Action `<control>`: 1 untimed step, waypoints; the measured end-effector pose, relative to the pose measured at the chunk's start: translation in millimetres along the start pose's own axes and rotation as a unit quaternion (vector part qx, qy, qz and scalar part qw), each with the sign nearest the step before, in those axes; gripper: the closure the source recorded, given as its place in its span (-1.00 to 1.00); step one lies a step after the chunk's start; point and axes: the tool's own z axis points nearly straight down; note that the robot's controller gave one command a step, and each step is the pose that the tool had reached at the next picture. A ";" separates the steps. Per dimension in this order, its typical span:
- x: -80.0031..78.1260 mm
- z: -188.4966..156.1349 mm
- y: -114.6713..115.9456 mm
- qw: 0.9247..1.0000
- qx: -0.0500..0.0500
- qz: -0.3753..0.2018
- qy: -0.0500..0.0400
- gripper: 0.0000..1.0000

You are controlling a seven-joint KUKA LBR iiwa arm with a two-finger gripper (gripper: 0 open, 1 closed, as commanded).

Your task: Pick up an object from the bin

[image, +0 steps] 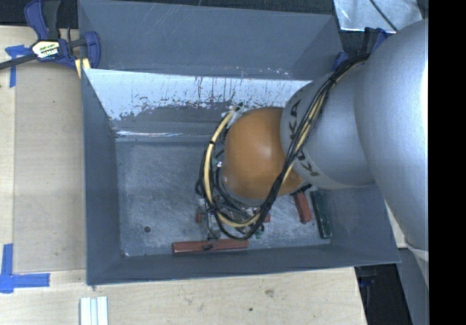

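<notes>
Camera view looked down into the grey bin (102, 192). Nearest, along the foot of the front wall, a long brown stick (210, 246) lay flat on the floor, a little left of the middle. Just behind it, the hand (212, 225) was low over the floor, under a tangle of black and yellow cables (211, 170). Whether the hand was open or closed could not be told, nor whether it touched the stick. To the right, near the front right corner, a short reddish block (301, 207) and a dark green strip (321, 216) lay side by side. Above the hand sat the rounded orange cover (255, 152), and behind it the thick grey arm (364, 112) came in from the right, across the bin's far right corner.
</notes>
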 end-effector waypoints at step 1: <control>0.0 0.0 0.0 1.000 0.000 0.000 0.000 1.00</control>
